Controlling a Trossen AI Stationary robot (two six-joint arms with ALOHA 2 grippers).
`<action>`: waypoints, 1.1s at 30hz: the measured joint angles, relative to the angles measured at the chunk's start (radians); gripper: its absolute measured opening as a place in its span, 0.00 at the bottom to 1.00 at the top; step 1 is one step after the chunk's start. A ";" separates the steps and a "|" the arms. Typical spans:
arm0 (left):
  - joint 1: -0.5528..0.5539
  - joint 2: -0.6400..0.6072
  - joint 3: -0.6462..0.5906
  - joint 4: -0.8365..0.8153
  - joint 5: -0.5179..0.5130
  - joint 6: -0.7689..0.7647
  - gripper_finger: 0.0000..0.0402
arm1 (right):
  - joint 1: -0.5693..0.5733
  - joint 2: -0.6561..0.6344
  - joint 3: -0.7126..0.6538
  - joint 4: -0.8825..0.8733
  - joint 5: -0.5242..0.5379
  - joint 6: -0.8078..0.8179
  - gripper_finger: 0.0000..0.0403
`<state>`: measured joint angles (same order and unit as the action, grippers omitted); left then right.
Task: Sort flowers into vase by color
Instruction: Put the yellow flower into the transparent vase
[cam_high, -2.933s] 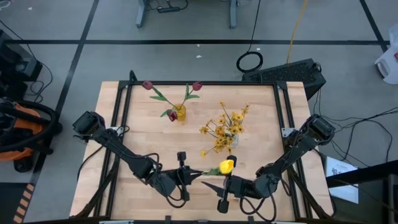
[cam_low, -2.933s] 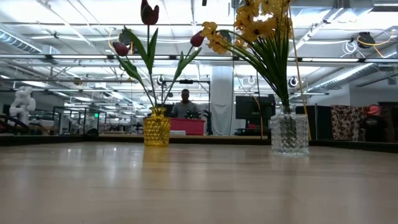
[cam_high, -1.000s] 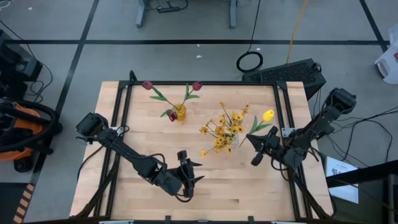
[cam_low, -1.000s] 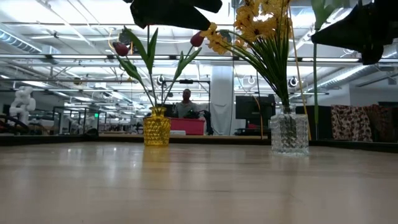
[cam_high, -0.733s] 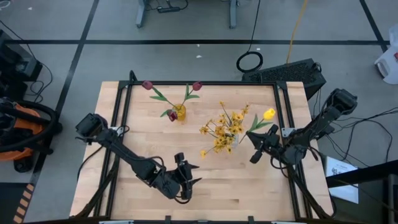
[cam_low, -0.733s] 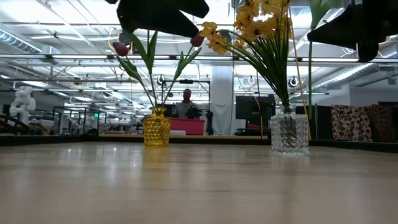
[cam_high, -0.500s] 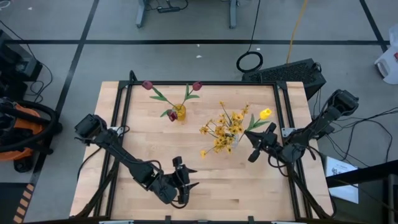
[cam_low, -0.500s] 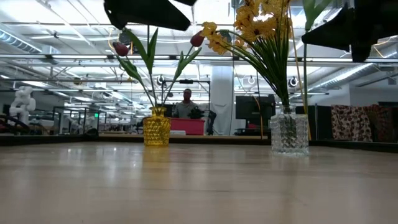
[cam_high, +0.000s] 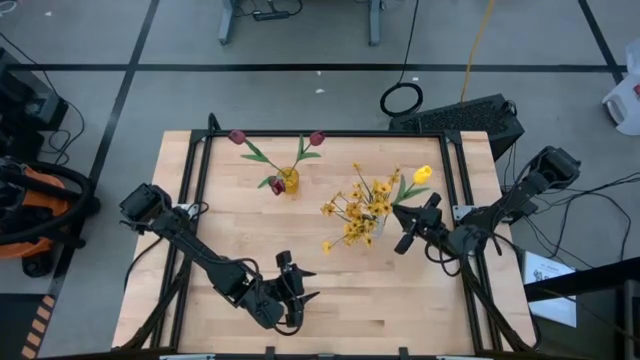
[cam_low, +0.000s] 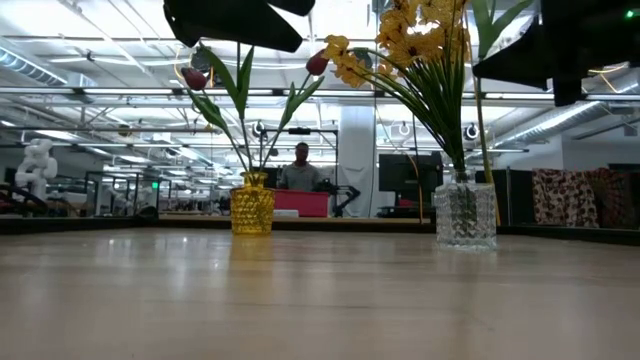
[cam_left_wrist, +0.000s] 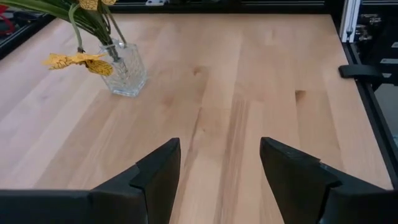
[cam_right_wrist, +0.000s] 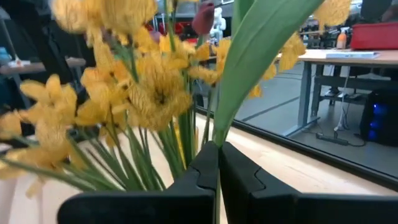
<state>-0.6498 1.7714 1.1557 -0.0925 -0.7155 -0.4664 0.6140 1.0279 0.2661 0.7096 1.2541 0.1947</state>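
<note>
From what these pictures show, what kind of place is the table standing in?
Probably a robotics lab or an industrial workshop. The wooden table sits in a black metal frame on a grey floor with loose cables. Behind it, the low view shows a large hall with ceiling lights, workbenches and a person at a desk.

Black computer tower and cable coil (cam_high: 401, 99) on floor beyond table; person (cam_low: 300, 168) seated in background.
</note>
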 joint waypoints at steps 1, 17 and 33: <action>0.000 0.000 0.000 -0.001 0.000 0.000 0.57 | 0.000 0.000 0.000 0.015 0.000 0.000 0.00; 0.000 0.000 0.000 -0.003 0.000 -0.001 0.57 | 0.046 0.003 0.000 0.236 -0.045 -0.236 0.00; 0.002 0.000 0.000 0.000 0.000 0.000 0.57 | -0.018 0.051 -0.001 0.382 -0.083 -0.308 0.00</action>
<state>-0.6483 1.7714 1.1557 -0.0921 -0.7158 -0.4667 0.5959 1.0790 0.2653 1.0917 1.1713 -0.1134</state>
